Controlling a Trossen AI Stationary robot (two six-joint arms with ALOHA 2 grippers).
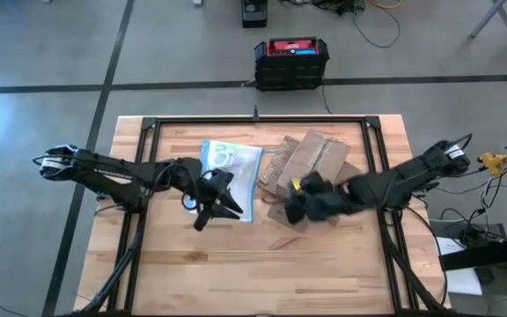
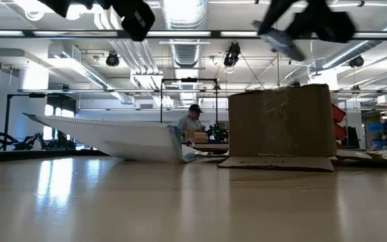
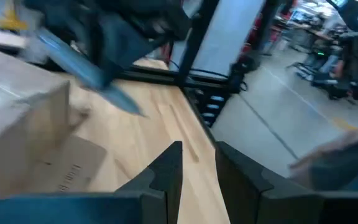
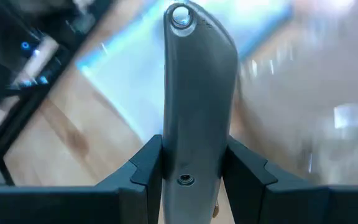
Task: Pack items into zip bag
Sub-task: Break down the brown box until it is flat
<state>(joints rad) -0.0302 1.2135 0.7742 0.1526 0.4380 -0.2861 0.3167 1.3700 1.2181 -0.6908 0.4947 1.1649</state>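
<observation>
The clear zip bag (image 1: 233, 172) lies on the table left of the brown cardboard box (image 1: 311, 163). In the low view the zip bag (image 2: 119, 138) rests on its right end, its left end raised. Whitish ring-like outlines, the items (image 1: 225, 157), show at the bag's far end; whether in it or on it I cannot tell. My left gripper (image 1: 223, 204) hovers above the bag's near corner, its fingers (image 3: 169, 174) a little apart with nothing between. My right gripper (image 1: 296, 207), high above the table by the box's near side, is shut on a slim grey tool (image 4: 197, 81). My right gripper pinches the grey tool's two long sides (image 4: 191, 168) between its two fingers. The tool runs along the fingers and sticks out ahead of them, ending in a rounded tip with a small hole (image 4: 180, 17). It is lifted clear of the table, slanting downward (image 2: 277, 39).
Flattened cardboard flaps (image 1: 275, 172) spread around the box. A black frame rail (image 1: 262, 121) borders the table's far side, with posts at left (image 1: 139, 202) and right (image 1: 385, 220). Bare wood (image 1: 262, 264) lies toward the near edge. A person (image 2: 192, 121) sits far behind.
</observation>
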